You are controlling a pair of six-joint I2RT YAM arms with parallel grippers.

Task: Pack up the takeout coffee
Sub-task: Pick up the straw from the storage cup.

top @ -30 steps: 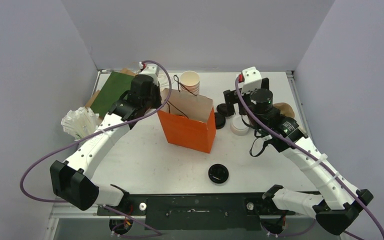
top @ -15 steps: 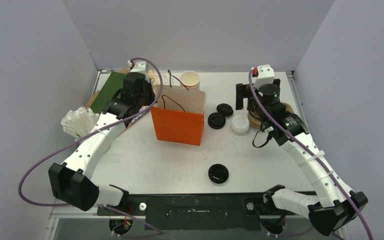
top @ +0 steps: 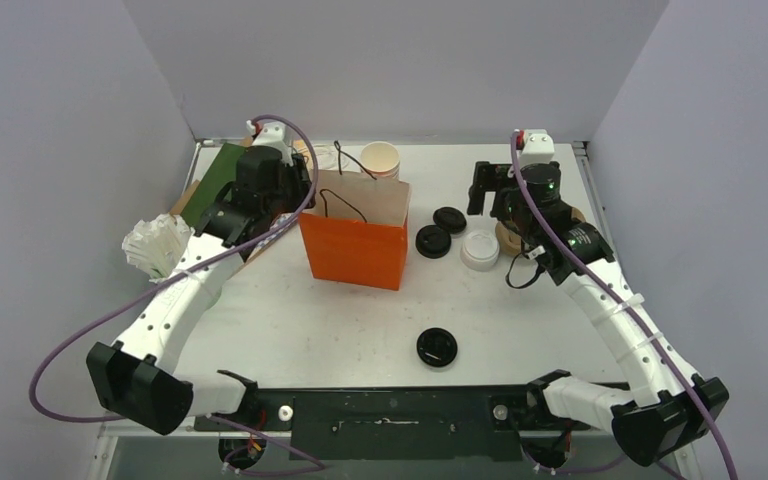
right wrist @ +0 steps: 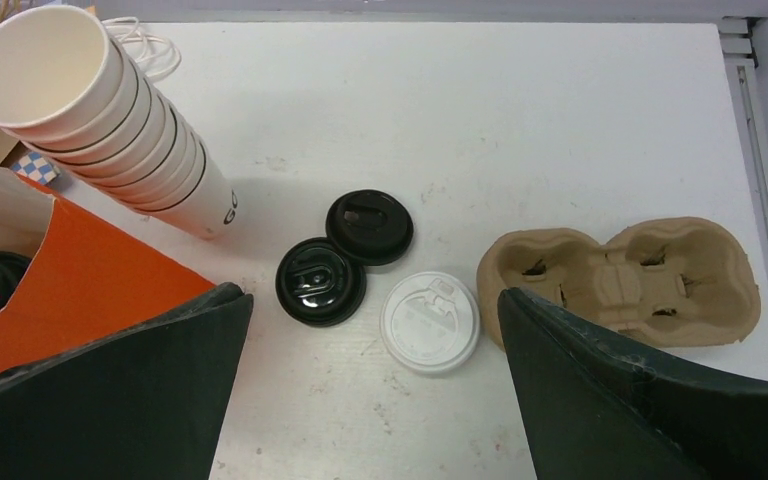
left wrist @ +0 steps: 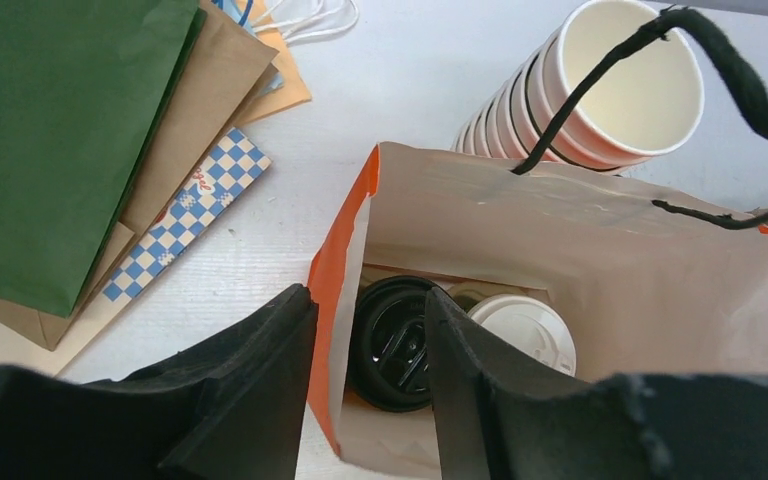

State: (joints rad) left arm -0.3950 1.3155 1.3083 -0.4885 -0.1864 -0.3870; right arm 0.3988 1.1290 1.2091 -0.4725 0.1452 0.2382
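Observation:
Two takeout coffee cups stand inside the orange paper bag (top: 355, 250), one with a black lid (left wrist: 397, 345) and one with a white lid (left wrist: 520, 330). The bag stands upright in the middle of the table, its mouth open and its black cord handles up. My left gripper (left wrist: 367, 300) is open at the bag's left rim. One finger is outside the orange wall (left wrist: 332, 300) and the other inside, above the black lid, neither pressing the paper. To the right of the bag my right gripper (right wrist: 372, 300) hangs wide open over loose lids, holding nothing.
A stack of lidless white cups (right wrist: 110, 120) stands behind the bag. Two loose black lids (right wrist: 320, 280) and a white lid (right wrist: 429, 322) lie beside a pulp cup carrier (right wrist: 620, 280). Another black lid (top: 437, 347) lies nearer the front. Flat green and brown bags (left wrist: 50, 130) lie far left.
The bag went from tilted to upright and shifted left. My left gripper, shut on its rim before, has opened. The right arm drew back a little to the right.

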